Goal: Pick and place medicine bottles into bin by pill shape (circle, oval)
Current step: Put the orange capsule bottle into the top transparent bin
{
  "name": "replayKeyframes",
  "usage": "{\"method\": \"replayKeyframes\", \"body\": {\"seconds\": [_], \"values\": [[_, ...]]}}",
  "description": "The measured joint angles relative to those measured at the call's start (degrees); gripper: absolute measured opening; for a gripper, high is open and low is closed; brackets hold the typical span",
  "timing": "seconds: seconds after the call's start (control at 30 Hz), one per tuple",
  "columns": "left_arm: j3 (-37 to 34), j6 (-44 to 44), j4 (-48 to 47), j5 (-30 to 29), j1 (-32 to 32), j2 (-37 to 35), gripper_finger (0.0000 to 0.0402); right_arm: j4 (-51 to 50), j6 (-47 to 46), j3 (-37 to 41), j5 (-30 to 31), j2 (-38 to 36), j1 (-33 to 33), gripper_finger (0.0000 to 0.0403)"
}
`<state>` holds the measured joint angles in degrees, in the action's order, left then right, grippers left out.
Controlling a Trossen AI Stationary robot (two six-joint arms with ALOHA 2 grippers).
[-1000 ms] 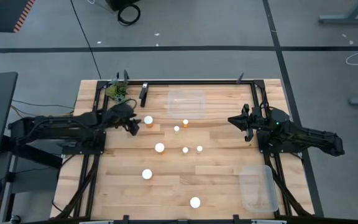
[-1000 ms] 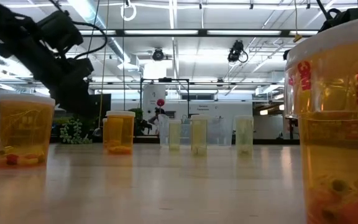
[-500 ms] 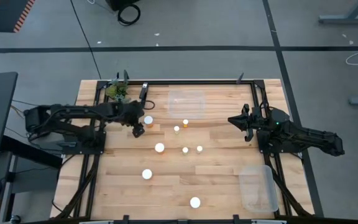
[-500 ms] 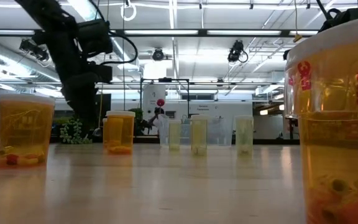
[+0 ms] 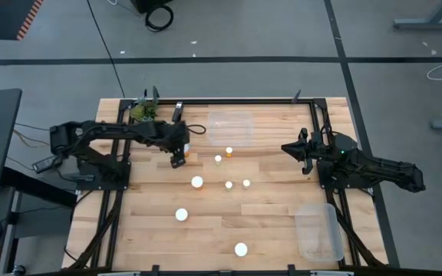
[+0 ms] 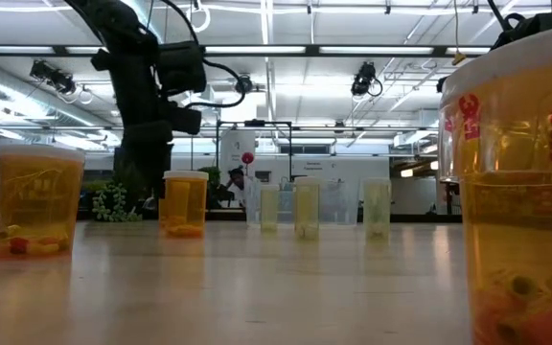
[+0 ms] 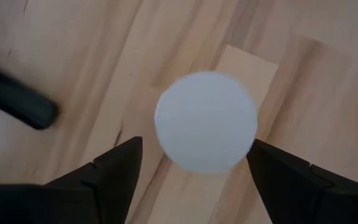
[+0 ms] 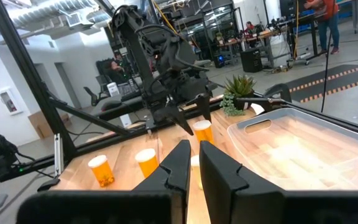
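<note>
The left claw (image 7: 188, 171), spread wide, hangs over a white-capped medicine bottle (image 7: 206, 121) near the bench's far-left corner (probably light, slick plastic); best gripped across its sides below the cap.

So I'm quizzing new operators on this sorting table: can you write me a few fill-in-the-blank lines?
1. The left gripper hangs over a bottle with its fingers ____.
2. That bottle's cap is ____ in colour.
3. The right gripper is ____ and holds nothing.

Missing words: open; white; shut
</note>
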<state>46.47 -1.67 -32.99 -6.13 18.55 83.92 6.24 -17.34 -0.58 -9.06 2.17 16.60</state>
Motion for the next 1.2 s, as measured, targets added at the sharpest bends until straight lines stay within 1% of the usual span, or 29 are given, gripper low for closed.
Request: {"method": "replayKeyframes", "body": {"seconds": [0.13,0.4,0.87,1.2], "values": [[0.25,2.27,1.59,0.00,-0.02,1.65,0.0296,0.00,0.00,0.00,0.00,0.00,0.00,0.0041],[0.23,2.57,3.96,0.00,-0.02,2.33,0.0275,-0.42,0.00,0.00,0.00,0.09,0.00,0.0041],[0.23,2.86,6.51,0.00,-0.02,2.33,0.0213,-0.59,0.01,-0.01,0.00,0.09,0.00,0.0041],[0.21,3.00,6.71,0.00,-0.02,2.31,0.0214,-0.57,0.00,0.00,0.00,0.09,0.00,0.0041]]}}
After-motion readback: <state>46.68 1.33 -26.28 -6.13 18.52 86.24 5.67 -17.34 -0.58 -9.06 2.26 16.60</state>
